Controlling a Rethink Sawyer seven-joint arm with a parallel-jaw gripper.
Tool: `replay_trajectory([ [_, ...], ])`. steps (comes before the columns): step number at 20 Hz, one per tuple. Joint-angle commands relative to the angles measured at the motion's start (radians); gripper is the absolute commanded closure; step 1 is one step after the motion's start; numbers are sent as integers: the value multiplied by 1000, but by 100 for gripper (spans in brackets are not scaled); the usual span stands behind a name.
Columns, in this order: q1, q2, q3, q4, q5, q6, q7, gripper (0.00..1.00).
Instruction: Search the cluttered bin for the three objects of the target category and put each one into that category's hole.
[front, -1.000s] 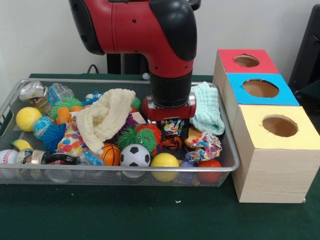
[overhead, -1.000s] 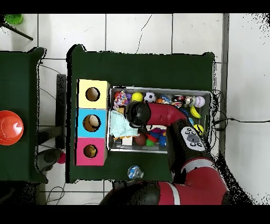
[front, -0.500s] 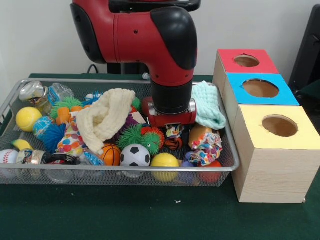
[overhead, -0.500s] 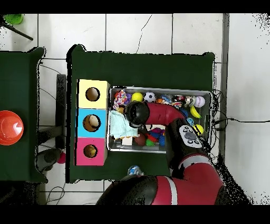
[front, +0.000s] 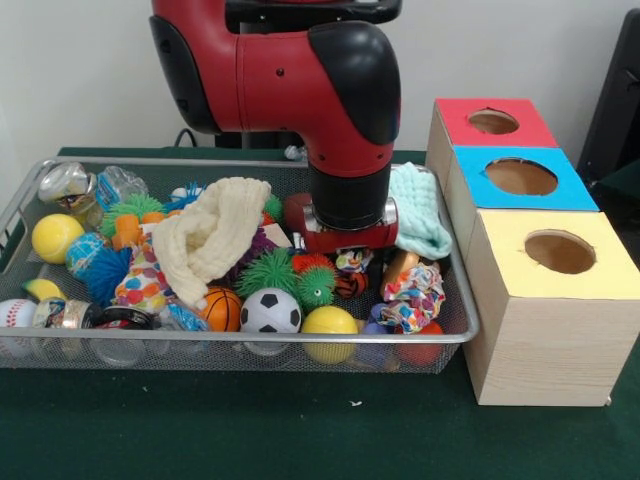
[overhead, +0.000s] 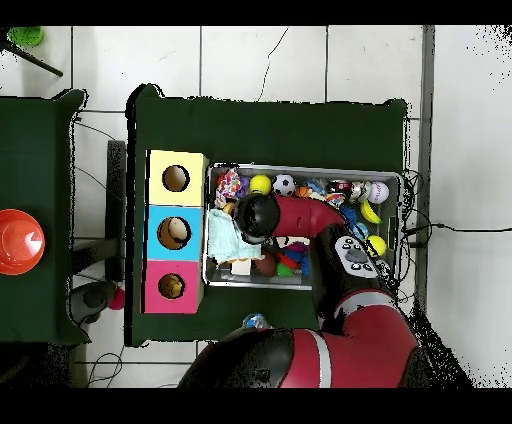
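The claw is sunk into the toys at the right end of the wire bin, its tips hidden, so I cannot tell whether it is open or closed; the red arm drops onto it from 12 o'clock. At its 9 o'clock lies a cream cloth; at 1 o'clock a mint cloth drapes at the bin's right wall; at 7 o'clock sit a soccer ball and a small basketball, with a yellow ball at 6 o'clock. At 3 o'clock, beside the bin, stand three wooden boxes with holes: red, blue, yellow. All rests on a dark green tabletop; a pale wall stands behind; overhead shows white floor tiles around the tabletop.
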Motion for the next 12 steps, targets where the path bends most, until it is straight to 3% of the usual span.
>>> replay_trajectory([
  [1,9,43,-2,0,-42,168,-17,0],
  [5,12,44,-4,-7,-45,189,-21,0],
  [6,14,44,-11,-5,-39,207,-7,100],
  [9,21,47,-25,-12,-34,231,9,100],
  [12,16,33,-3,-15,-42,257,-37,100],
])
